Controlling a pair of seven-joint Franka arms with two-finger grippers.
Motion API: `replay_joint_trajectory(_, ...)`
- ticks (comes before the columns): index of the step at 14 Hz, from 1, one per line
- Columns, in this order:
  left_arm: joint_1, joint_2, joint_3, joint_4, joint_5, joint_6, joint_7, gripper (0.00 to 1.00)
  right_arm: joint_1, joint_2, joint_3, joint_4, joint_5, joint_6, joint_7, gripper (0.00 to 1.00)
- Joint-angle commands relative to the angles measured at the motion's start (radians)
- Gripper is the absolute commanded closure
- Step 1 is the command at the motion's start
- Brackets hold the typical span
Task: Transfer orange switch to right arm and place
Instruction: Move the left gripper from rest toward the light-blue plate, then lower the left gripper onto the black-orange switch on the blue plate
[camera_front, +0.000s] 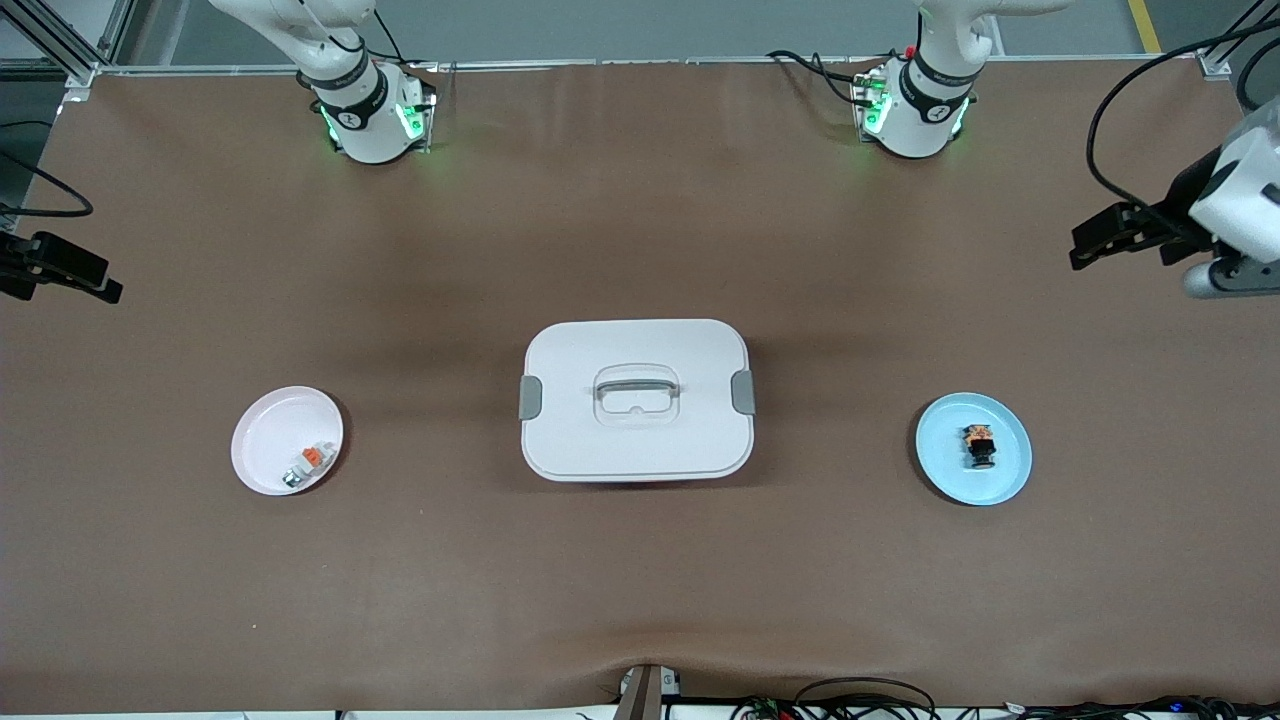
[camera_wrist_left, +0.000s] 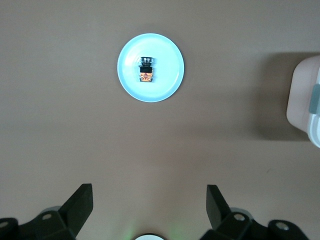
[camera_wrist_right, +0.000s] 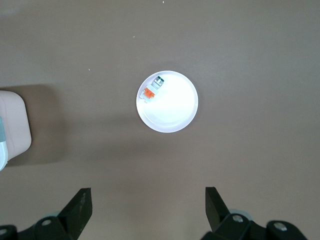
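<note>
Box (camera_front: 636, 400): white, lid on, grey latches at both ends, mid-table.
Blue plate (camera_front: 1008, 478): toward the left arm's end from the box; holds the switch (camera_front: 979, 446).
White plate (camera_front: 262, 440): toward the right arm's end from the box; holds a white piece (camera_front: 308, 464) with an orange tab.
Left gripper (camera_wrist_left: 149, 210): fingers apart, empty, high over the table near the blue plate.
Right gripper (camera_wrist_right: 148, 210): fingers apart, empty, high over the table near the white plate.

White box (camera_wrist_left: 306, 100) cut by both wrist views' edges, orange switch (camera_front: 979, 446) markings too small
</note>
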Motion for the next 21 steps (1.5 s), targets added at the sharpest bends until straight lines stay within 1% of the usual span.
replay_joint_trajectory(1, -0.003, -0.003, -0.004, -0.066, 0.016, 0.070, 0.096, 0.00, 0.000, 0.004, -0.001, 0.018, 0.012, -0.011, -0.002, 0.00)
replay_joint_trajectory(3, 0.001, -0.003, -0.004, -0.115, 0.018, 0.117, 0.196, 0.00, 0.000, 0.004, -0.001, 0.018, 0.012, -0.011, -0.002, 0.00)
replay_joint_trajectory(6, 0.007, 0.012, -0.003, -0.161, 0.050, 0.176, 0.366, 0.00, 0.000, 0.004, -0.001, 0.018, 0.012, -0.011, -0.002, 0.00)
replay_joint_trajectory(9, 0.041, 0.061, -0.003, -0.163, 0.053, 0.182, 0.509, 0.00, 0.001, 0.004, -0.001, 0.018, 0.012, -0.011, -0.002, 0.00)
replay_joint_trajectory(10, 0.047, 0.084, -0.001, -0.151, 0.063, 0.185, 0.558, 0.00, 0.000, 0.004, -0.001, 0.018, 0.012, -0.011, -0.002, 0.00)
replay_joint_trajectory(11, 0.047, 0.106, -0.001, -0.135, 0.103, 0.188, 0.625, 0.00, 0.000, 0.006, -0.001, 0.018, 0.012, -0.011, -0.002, 0.00)
replay_joint_trajectory(13, 0.070, 0.120, -0.003, -0.152, 0.116, 0.211, 0.658, 0.00, 0.001, 0.006, -0.001, 0.018, 0.012, -0.011, -0.002, 0.00)
replay_joint_trajectory(15, 0.080, 0.121, -0.003, -0.205, 0.117, 0.290, 0.682, 0.00, 0.003, 0.006, -0.001, 0.018, 0.012, -0.011, -0.002, 0.00)
replay_joint_trajectory(18, 0.083, 0.123, -0.001, -0.311, 0.120, 0.497, 0.828, 0.00, 0.001, 0.006, -0.001, 0.018, 0.012, -0.011, -0.002, 0.00)
replay_joint_trajectory(19, 0.081, 0.133, -0.003, -0.327, 0.122, 0.530, 0.854, 0.00, 0.001, 0.006, -0.001, 0.018, 0.012, -0.011, -0.002, 0.00)
replay_joint_trajectory(21, 0.075, 0.159, -0.003, -0.327, 0.125, 0.541, 0.874, 0.00, 0.001, 0.006, -0.001, 0.018, 0.012, -0.011, -0.002, 0.00)
